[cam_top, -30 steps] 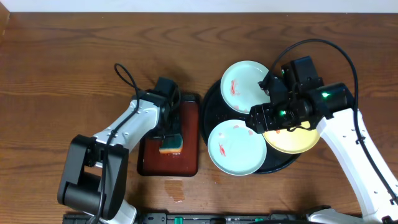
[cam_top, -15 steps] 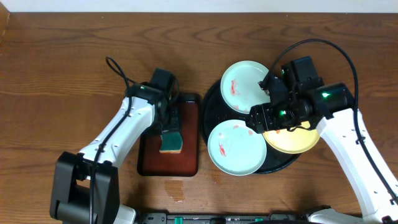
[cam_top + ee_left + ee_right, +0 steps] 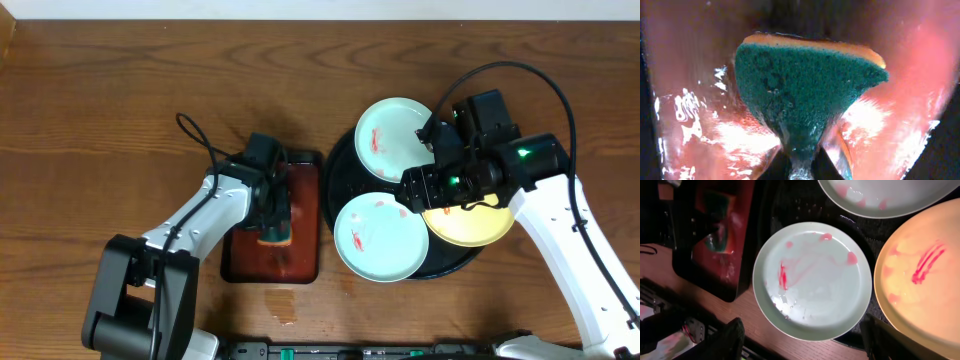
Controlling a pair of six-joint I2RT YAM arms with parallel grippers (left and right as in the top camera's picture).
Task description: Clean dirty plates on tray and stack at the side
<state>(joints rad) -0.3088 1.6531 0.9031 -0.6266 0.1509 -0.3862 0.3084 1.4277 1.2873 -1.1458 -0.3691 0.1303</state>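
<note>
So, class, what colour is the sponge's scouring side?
Dark green, backed by orange; the sponge shows best in the left wrist view.

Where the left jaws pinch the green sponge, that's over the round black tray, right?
Not quite. The left jaws do pinch the sponge, but over the rectangular red-brown tray, beside the black tray. The overhead view shows it.

Could not see the yellow plate (image 3: 470,230) whole: covered by the right arm (image 3: 548,200) overhead, cropped at the right wrist view's edge.
</note>
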